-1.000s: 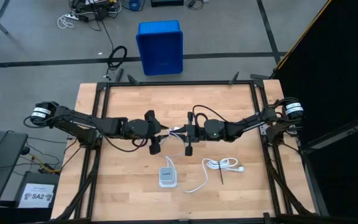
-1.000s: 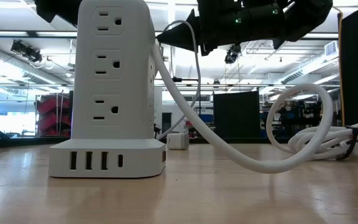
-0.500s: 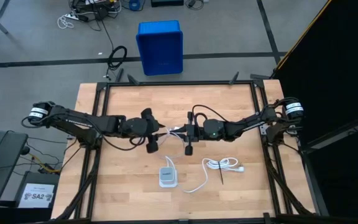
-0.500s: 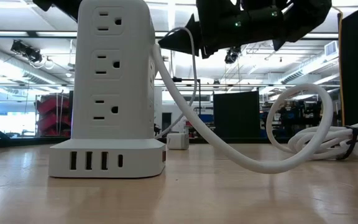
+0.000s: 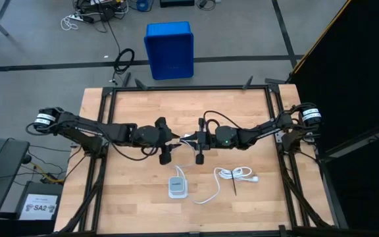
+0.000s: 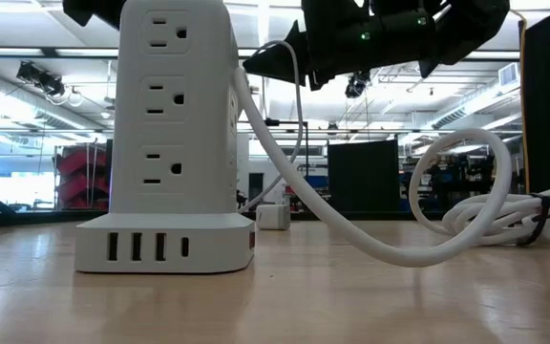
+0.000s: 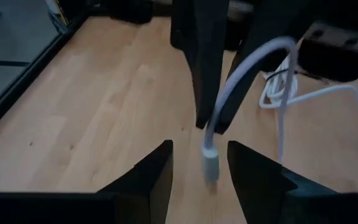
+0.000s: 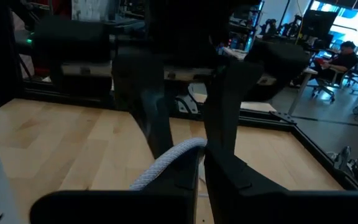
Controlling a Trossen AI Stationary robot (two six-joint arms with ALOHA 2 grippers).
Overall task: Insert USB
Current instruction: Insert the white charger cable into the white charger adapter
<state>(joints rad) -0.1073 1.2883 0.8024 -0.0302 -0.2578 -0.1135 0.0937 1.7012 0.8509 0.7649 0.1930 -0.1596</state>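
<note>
Seen from above, the left hand (image 5: 175, 140) is reaching in from nine o'clock toward the middle of the wooden surface (image 5: 137, 197), hanging above it. In its wrist view its two fingers (image 7: 156, 169) are standing partly apart with a small white plug dangling between them, touching neither. That plug is the free end of the USB (image 7: 211, 163), a thin whitish-grey cable hanging over bare wood.

Just to the right, the right hand (image 5: 191, 139) is coming in from three o'clock, meeting the left one tip to tip at the centre. Its fingers are pinched shut on the USB (image 8: 166, 163), which is crossing between them in its wrist view and arcing over and down toward the left hand.

At six o'clock from the two hands, the white power strip tower (image 5: 176, 187) is standing upright on the surface; the low view is showing its outlets stacked above a row of small ports in the base (image 6: 165, 247). A thicker white cord (image 6: 370, 244) is running from the tower toward four o'clock, ending in a coil bound with a black tie (image 5: 233, 175).

Beyond the surface at twelve o'clock, a blue bin (image 5: 169, 50) is sitting on the floor.
</note>
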